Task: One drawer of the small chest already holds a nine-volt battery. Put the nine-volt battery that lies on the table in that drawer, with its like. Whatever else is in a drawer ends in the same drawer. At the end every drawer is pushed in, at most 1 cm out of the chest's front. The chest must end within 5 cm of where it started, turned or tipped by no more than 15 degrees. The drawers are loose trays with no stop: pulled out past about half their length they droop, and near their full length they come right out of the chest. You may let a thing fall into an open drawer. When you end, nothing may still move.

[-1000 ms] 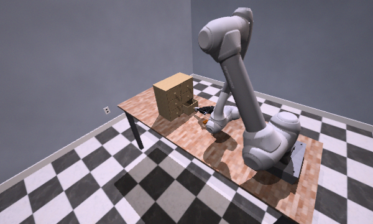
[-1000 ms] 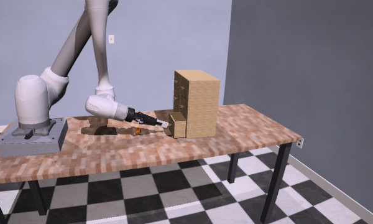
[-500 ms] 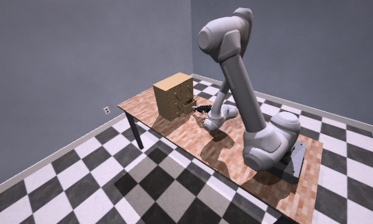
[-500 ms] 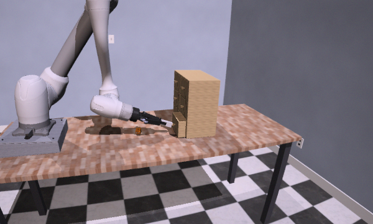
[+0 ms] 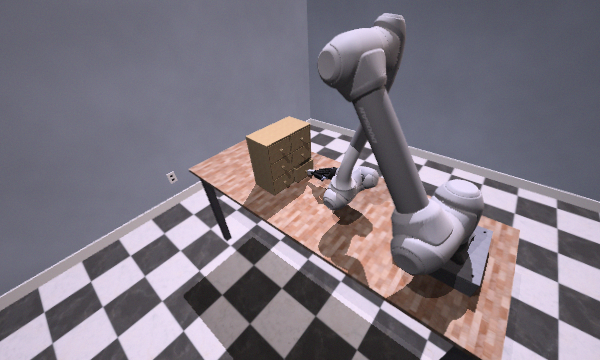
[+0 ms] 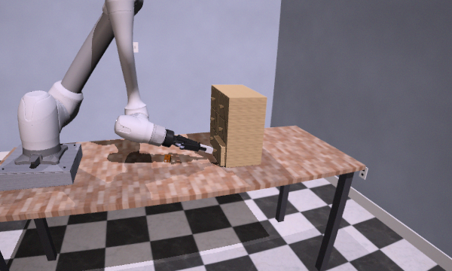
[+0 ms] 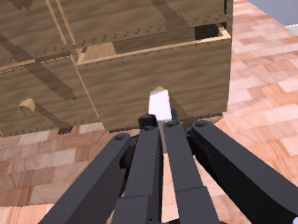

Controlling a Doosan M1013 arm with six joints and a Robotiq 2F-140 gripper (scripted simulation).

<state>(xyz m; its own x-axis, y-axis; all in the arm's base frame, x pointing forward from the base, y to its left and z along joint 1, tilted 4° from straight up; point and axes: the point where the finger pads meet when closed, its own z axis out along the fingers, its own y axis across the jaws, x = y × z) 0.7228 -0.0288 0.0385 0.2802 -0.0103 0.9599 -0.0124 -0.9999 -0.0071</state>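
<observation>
1. Top: the chest (image 5: 260, 162) (image 6: 246, 128) (image 7: 125, 22) is seen upright on the table (image 5: 290, 215) (image 6: 305, 154) (image 7: 265, 150), at 10 o'clock from the arm base (image 5: 484, 240) (image 6: 4, 182). The gripper (image 5: 310, 172) (image 6: 210, 150) (image 7: 160, 103) is aimed at the bottom drawer (image 5: 305, 171) (image 6: 221, 153) (image 7: 150, 77) in the column away from the viewer. The orange battery can't be made out reliably here.
2. Exterior: same drawer stands slightly proud of the chest front. Fingertips are placed at its face, from the 9 o'clock side; contact can't be confirmed. The orange battery (image 6: 167, 158) is left lying on the table, between 8 and 9 o'clock from the fingertips, below the gripper.
3. Wrist: fingers are pressed together, nothing pinched. Drawer front is at 12 o'clock, its knob (image 7: 159, 89) partly covered by the pale tips. Narrow gap is exposed above the drawer's top edge; contents can't be identified. Neighbouring drawer's knob (image 7: 27, 106) is seen at 9 o'clock.
</observation>
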